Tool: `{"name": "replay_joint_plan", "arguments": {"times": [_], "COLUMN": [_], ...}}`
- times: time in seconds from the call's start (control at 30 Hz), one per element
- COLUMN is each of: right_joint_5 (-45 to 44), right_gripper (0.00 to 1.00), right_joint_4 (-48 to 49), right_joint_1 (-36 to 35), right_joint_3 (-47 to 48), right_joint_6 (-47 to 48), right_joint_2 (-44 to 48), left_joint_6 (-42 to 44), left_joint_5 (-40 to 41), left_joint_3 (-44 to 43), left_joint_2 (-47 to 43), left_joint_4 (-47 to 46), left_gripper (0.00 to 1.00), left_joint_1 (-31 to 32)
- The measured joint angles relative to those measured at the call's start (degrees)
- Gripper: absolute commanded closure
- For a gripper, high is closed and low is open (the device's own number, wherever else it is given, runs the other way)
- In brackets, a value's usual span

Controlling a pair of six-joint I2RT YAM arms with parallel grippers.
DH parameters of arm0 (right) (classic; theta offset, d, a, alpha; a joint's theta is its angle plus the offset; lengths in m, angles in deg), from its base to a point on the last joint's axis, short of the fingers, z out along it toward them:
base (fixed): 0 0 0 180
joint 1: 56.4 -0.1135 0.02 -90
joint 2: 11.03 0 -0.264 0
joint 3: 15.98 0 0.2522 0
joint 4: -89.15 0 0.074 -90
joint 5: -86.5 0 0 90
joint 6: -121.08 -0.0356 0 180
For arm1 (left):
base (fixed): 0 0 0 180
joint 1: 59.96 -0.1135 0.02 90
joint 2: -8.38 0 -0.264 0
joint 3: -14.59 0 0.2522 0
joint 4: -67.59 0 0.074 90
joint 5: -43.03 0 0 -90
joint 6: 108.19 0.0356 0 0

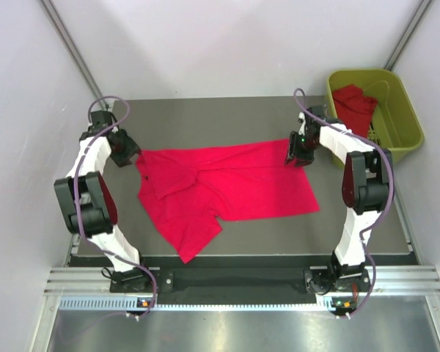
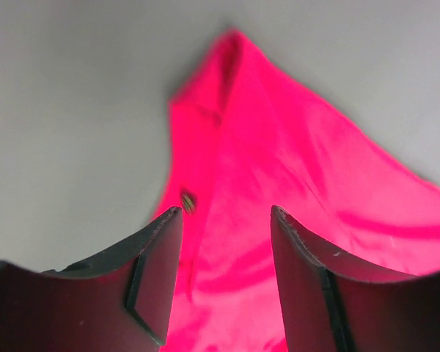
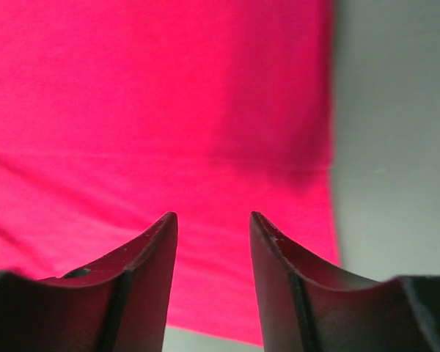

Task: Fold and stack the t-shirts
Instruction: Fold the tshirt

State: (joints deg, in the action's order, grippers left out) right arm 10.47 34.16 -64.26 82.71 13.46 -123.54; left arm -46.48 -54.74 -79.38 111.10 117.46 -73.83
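Observation:
A bright red t-shirt (image 1: 227,189) lies spread and creased on the grey table, one part trailing toward the near edge. My left gripper (image 1: 129,155) hovers open at its far left corner; the left wrist view shows the cloth (image 2: 279,191) below the parted fingers, with nothing held. My right gripper (image 1: 296,152) hovers open over the far right corner; the right wrist view shows flat red cloth (image 3: 154,110) and its edge below the fingers. A second red t-shirt (image 1: 353,107) lies bunched in the basket.
The yellow-green plastic basket (image 1: 403,110) stands at the table's far right corner. Grey walls close in on both sides. The table's near edge meets a metal rail (image 1: 235,282) where the arm bases are bolted.

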Motion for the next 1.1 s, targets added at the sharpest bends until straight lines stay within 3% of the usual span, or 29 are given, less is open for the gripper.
{"name": "replay_joint_plan", "arguments": {"times": [0.13, 0.27, 0.37, 0.53, 0.87, 1.1], "right_joint_5": [-4.02, -7.63, -9.42, -8.85, -4.76, -5.29], "right_gripper": [0.48, 0.47, 0.48, 0.47, 0.49, 0.47], "right_joint_4": [1.27, 2.62, 2.86, 1.38, 6.29, 11.02], "right_joint_1": [0.15, 0.17, 0.17, 0.66, 1.64, 1.66], "right_joint_3": [1.49, 7.21, 11.72, 15.50, -2.99, -2.69], "right_joint_6": [2.16, 4.57, 6.08, 5.44, -5.03, -3.08], "right_joint_2": [-1.62, -5.14, -7.58, -9.25, -0.55, 0.17], "left_joint_6": [0.57, 1.07, 1.09, 0.13, -8.02, -6.69], "left_joint_5": [-1.73, -3.80, -5.20, -7.50, -7.69, -8.85], "left_joint_3": [3.30, 3.72, 3.80, 6.16, 28.55, 23.15], "left_joint_2": [-6.69, -6.54, -5.51, -5.38, -16.41, -15.87], "left_joint_4": [-0.44, -1.57, -1.90, -2.51, -1.73, -1.73], "left_gripper": [0.43, 0.46, 0.54, 0.49, 0.51, 0.43], "left_joint_1": [1.88, 1.92, 1.84, 2.36, 12.57, 13.31]}}
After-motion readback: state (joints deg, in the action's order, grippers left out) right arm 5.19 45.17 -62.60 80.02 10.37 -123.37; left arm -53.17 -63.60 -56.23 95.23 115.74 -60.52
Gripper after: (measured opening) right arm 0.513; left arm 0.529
